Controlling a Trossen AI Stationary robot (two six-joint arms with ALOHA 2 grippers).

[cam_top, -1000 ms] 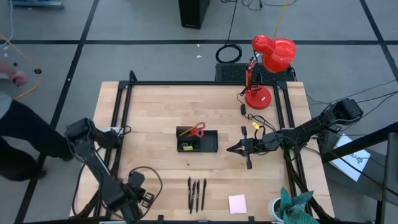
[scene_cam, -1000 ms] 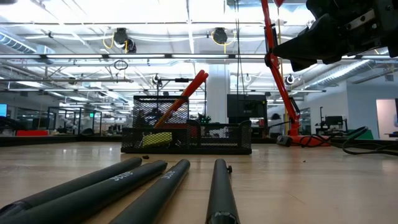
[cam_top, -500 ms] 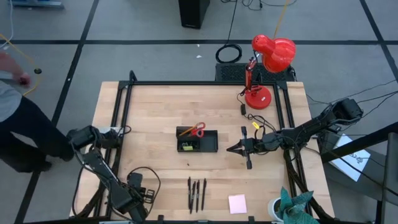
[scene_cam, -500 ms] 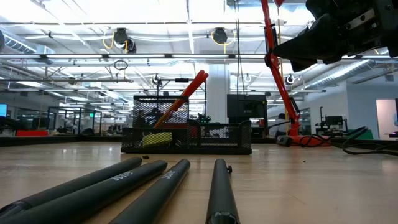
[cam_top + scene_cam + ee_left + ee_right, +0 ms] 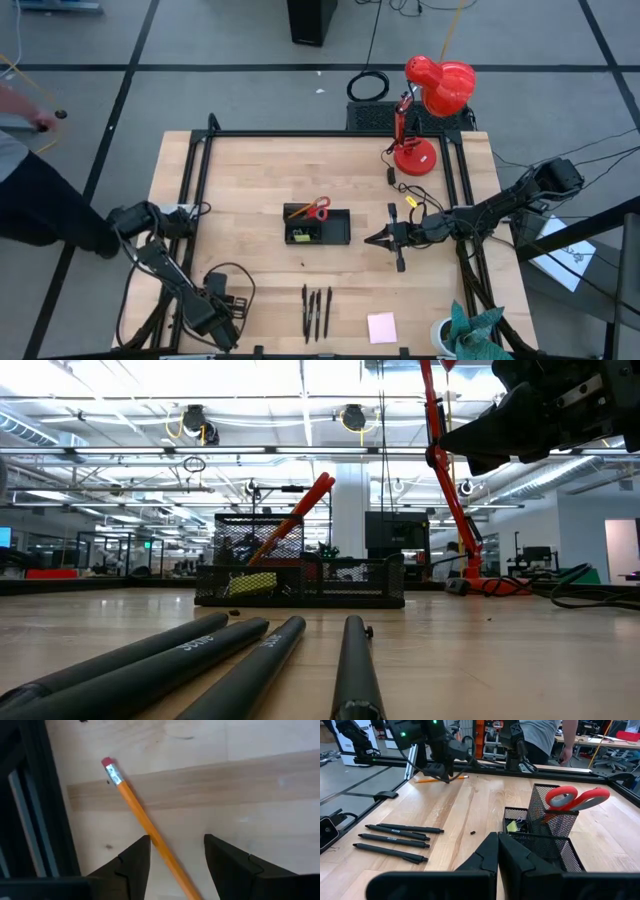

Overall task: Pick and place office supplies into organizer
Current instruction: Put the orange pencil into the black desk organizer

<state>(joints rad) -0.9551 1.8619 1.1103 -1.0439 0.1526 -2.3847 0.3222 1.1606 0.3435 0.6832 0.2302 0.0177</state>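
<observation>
On table: four pens (image 5: pixel 316 312); one pencil (image 5: pixel 145 821)

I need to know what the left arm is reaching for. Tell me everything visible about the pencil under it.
The orange pencil is a slim wooden stick with a silver ferrule and pink eraser. It lies flat and diagonal on the light wood table, beside the black frame rail. Its lower length runs between the open left gripper, whose fingers do not visibly touch it.

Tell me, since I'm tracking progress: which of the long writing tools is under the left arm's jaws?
The orange pencil, lying between the open jaws of the left gripper. The four black pens lie together farther right, away from either gripper.
</observation>
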